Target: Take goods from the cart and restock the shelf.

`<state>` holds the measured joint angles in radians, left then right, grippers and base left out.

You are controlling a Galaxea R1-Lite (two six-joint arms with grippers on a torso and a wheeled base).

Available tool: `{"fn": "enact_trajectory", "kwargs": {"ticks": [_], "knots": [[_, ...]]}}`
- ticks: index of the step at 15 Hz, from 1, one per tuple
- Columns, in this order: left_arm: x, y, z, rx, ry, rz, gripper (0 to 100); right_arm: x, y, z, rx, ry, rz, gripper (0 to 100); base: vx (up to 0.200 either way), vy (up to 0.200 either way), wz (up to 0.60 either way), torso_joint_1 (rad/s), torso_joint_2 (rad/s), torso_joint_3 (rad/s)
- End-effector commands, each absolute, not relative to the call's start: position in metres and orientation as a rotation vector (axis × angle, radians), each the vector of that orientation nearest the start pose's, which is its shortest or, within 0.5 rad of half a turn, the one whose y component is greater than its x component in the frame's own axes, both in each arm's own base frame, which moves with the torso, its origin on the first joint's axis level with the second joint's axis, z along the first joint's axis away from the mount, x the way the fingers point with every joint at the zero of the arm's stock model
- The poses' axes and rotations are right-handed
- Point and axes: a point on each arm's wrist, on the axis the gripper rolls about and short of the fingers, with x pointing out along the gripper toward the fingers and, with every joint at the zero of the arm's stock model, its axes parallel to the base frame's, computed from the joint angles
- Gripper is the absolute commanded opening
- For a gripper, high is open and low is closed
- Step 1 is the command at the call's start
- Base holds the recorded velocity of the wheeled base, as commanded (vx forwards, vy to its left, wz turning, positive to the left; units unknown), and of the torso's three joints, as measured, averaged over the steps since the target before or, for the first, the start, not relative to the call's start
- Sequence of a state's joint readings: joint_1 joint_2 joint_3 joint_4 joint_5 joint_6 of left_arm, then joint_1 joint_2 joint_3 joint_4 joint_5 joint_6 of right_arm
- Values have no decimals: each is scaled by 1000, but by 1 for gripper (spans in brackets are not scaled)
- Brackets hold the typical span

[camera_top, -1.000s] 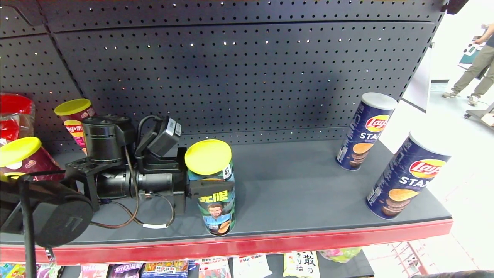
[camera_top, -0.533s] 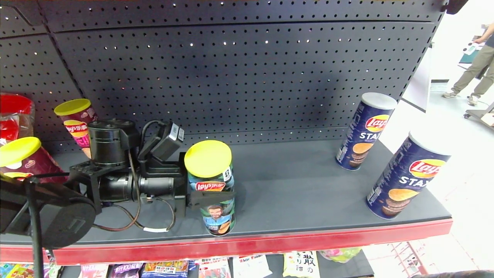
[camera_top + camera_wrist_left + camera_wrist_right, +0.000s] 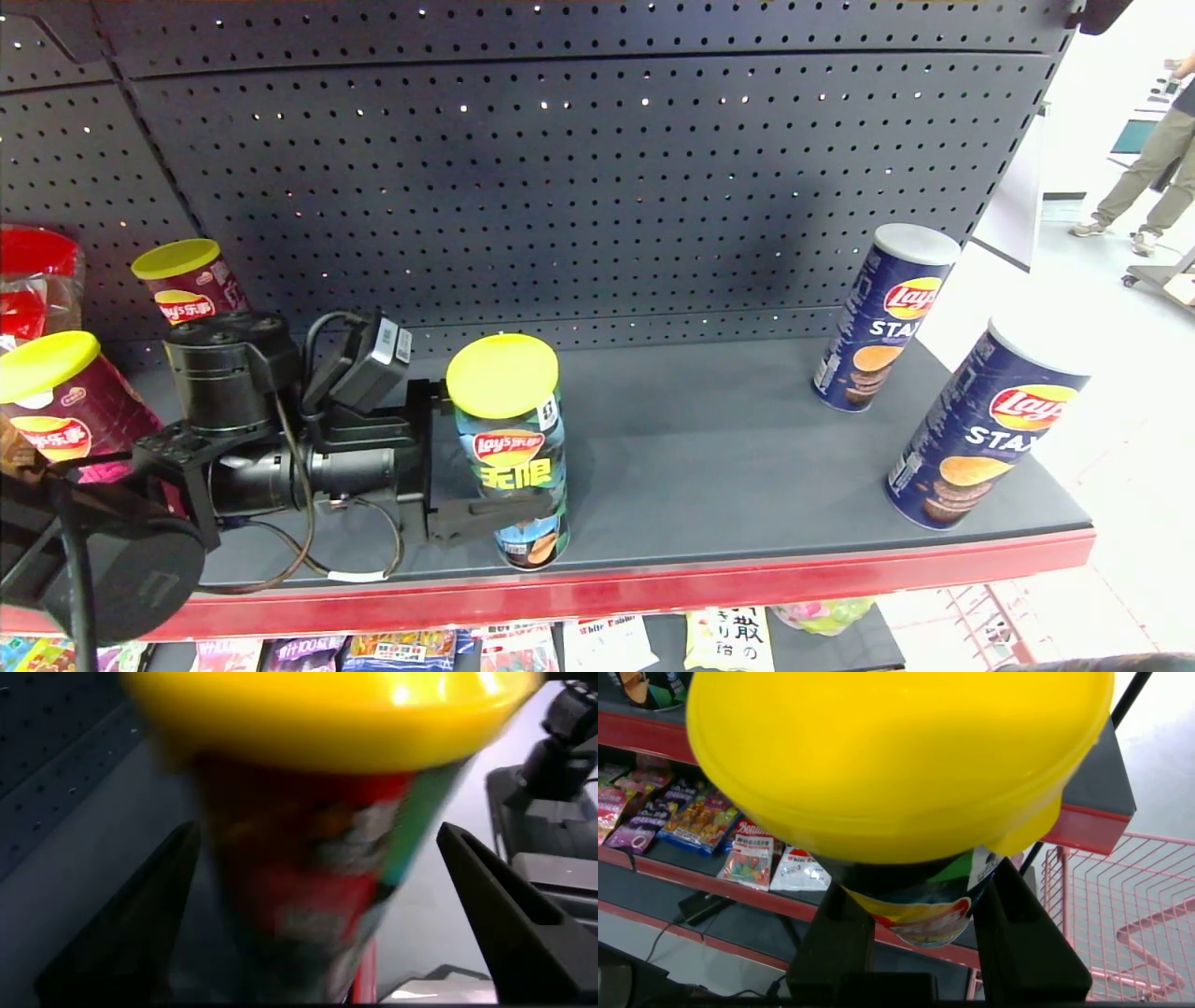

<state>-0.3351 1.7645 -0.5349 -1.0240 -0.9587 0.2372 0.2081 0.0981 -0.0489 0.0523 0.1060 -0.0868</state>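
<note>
Two yellow-lidded cylindrical cans noted. On the matte grey shelf (image 3: 709, 448) the green can (image 3: 509, 448) is stood upright, flanked by the left gripper (image 3: 318, 840), fingers spread, far finger hidden. The second can (image 3: 896, 756), body largely hidden under its lid, is pinched by the right gripper (image 3: 924, 917).

Shelf (image 3: 747, 467): spans frame width; pegboard panel (image 3: 560, 187) behind.
Centre can (image 3: 509, 439): upright, left of centre, near front edge, between spread fingers of left gripper (image 3: 509, 485).
Rear tall can (image 3: 887, 313), front tall can (image 3: 980, 420): right side.
Far-left cans (image 3: 187, 280): left edge.
Packets (image 3: 560, 644): lower shelf, bottom edge.
Right gripper (image 3: 924, 943) clamps held can (image 3: 906, 784); cart (image 3: 1120, 915) beyond.
</note>
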Motion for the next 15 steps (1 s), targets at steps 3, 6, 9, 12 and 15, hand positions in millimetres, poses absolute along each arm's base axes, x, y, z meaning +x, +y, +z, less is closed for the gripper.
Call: {"fn": "enact_trajectory", "kwargs": {"ticks": [3,6,9,12,15], "knots": [[246,-79,128,128,53,-1209,100,-18,-1,86,-92,89,320,0,0,0,0,0,0,0],[229,-74,134,94,62,-1201,100,-18,-1,86,-92,89,319,0,0,0,0,0,0,0],[218,-66,141,95,45,-1172,100,-18,-1,86,-92,89,319,0,0,0,0,0,0,0],[204,-56,142,97,45,-1121,100,-18,-1,86,-92,89,319,0,0,0,0,0,0,0],[185,-43,147,101,24,-1060,100,-18,-1,86,-90,89,320,0,0,0,0,0,0,0]]}}
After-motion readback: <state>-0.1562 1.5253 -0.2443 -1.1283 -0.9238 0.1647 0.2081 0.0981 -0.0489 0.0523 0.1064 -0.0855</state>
